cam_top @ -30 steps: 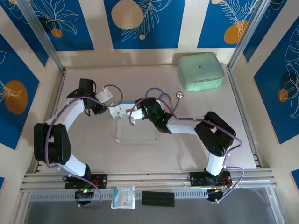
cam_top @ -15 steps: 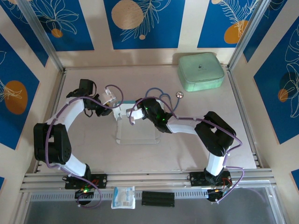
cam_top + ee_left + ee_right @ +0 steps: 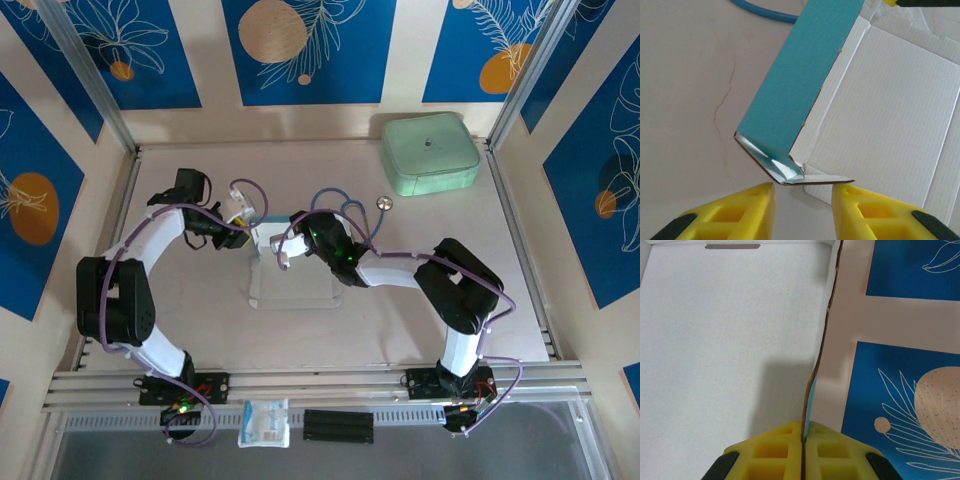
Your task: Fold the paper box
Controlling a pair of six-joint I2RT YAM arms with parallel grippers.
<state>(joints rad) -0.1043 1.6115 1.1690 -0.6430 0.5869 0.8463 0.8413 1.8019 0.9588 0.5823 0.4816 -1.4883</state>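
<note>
- Left gripper (image 3: 802,192): at the far-left corner of the box, jaws spread, with a bent blue flap corner just ahead of the gap, ungripped.
- Paper box (image 3: 295,285): lies open mid-table, white inside up.
- Right gripper (image 3: 803,427): jaws pinching the edge of the box's upright wall.

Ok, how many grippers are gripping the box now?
1: the right gripper is shut on a raised wall of the paper box. The left gripper stands open by a corner flap.
</note>
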